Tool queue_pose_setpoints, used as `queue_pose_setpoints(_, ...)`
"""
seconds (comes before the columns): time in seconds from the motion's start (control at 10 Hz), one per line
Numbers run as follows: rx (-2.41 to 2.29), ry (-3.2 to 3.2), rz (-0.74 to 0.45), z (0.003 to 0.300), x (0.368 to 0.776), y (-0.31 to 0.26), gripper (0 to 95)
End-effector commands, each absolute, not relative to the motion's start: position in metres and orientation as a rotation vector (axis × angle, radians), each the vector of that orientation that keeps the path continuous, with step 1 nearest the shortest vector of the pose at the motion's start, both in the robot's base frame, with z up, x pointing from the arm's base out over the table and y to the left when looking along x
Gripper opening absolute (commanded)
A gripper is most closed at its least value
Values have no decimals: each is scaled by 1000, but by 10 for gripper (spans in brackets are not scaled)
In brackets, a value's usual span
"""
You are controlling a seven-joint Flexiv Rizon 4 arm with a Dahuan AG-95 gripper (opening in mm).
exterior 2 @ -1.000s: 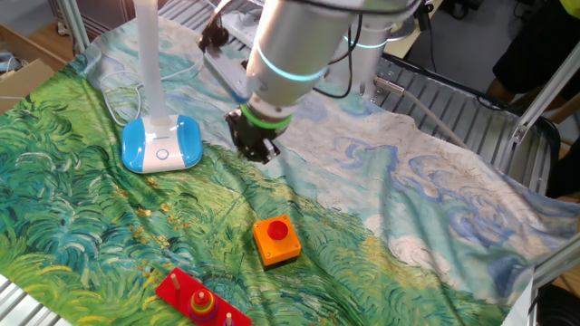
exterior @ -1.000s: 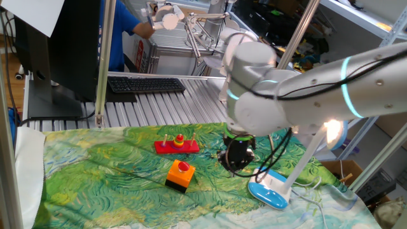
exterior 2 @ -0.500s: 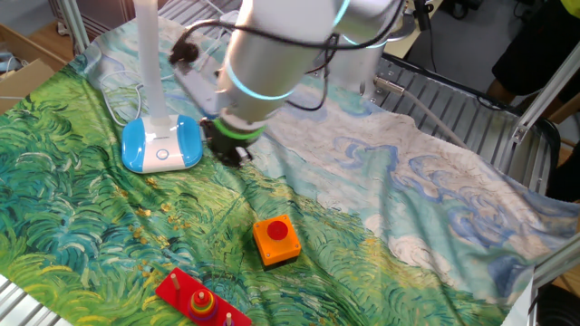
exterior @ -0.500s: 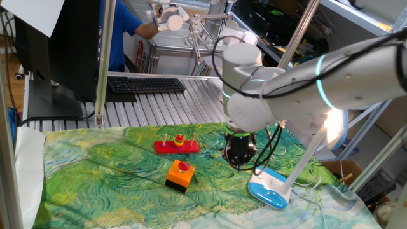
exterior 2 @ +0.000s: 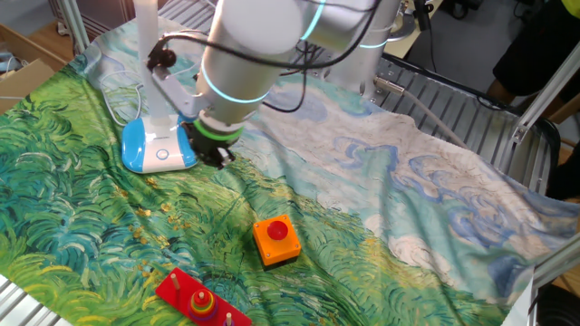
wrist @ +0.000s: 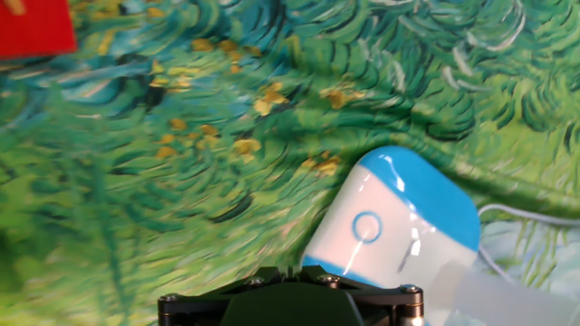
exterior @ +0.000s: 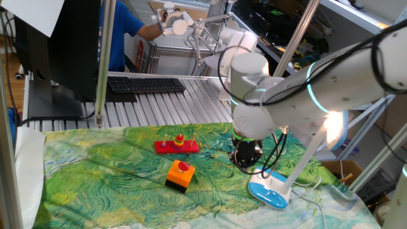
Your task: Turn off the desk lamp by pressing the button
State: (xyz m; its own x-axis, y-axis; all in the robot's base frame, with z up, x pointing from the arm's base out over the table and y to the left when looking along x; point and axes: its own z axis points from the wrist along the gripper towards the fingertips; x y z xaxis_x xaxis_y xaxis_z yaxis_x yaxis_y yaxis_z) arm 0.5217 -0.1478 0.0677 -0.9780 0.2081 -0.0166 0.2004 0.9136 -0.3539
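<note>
The desk lamp stands at the cloth's edge, with its white, blue-rimmed oval base [exterior: 268, 194], slanted white stem [exterior: 306, 160] and glowing head [exterior: 334, 130]. In the other fixed view the base [exterior 2: 159, 145] lies just left of my gripper [exterior 2: 211, 154]. My gripper [exterior: 247, 159] hovers low over the cloth beside the base, apart from it. In the hand view the button [wrist: 367, 226] shows as a small ring on the white base [wrist: 408, 204], just ahead of the gripper's black housing [wrist: 290, 303]. The fingertips are closed, with nothing between them.
An orange box with a red round button [exterior: 180, 173] sits mid-cloth, also seen in the other fixed view [exterior 2: 276, 240]. A red ring-stacking toy [exterior: 176, 145] lies behind it. The lamp's cable [exterior 2: 118, 100] runs by the base. A keyboard [exterior: 145, 83] and a person are behind the table.
My gripper has moved across the cloth toward the lamp base and now sits right beside it. The lamp, orange box and red toy have not moved.
</note>
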Motion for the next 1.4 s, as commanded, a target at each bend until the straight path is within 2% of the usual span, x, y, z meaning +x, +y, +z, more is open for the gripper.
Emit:
queue_pose_setpoints(0.1,-310,-3060,563,63,523,-160,0)
queue_pose_setpoints(0.5,-270,-3069,574,60,526,-173,0)
queue_pose_setpoints(0.8,-231,-3074,491,63,531,-178,0)
queue_pose_setpoints(1.4,-177,-3071,483,69,541,-186,0)
